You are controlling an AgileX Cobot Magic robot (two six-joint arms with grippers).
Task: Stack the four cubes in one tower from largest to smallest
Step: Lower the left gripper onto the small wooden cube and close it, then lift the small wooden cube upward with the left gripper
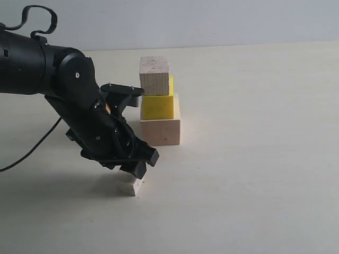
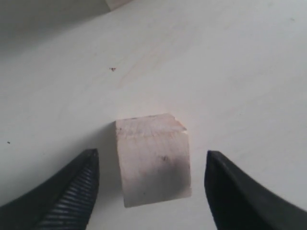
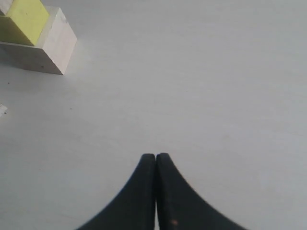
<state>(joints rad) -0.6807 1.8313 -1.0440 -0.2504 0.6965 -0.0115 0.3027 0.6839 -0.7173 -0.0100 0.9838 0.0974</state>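
A tower of three cubes stands mid-table: a large pale wooden cube (image 1: 160, 127) at the bottom, a yellow cube (image 1: 157, 103) on it, a medium wooden cube (image 1: 154, 75) on top. The smallest wooden cube (image 1: 130, 185) (image 2: 153, 160) rests on the table in front of the tower and to its left. My left gripper (image 1: 135, 170) (image 2: 151, 165) hangs just over it, open, with one finger on each side and a gap to both. My right gripper (image 3: 156, 155) is shut and empty over bare table; the large cube (image 3: 48, 48) and the yellow cube (image 3: 26, 21) show at the edge of its view.
The pale tabletop (image 1: 254, 159) stretches bare to the right of the tower. A black cable (image 1: 32, 148) trails from the left arm across the table at the left. The left arm's body sits close beside the tower's left side.
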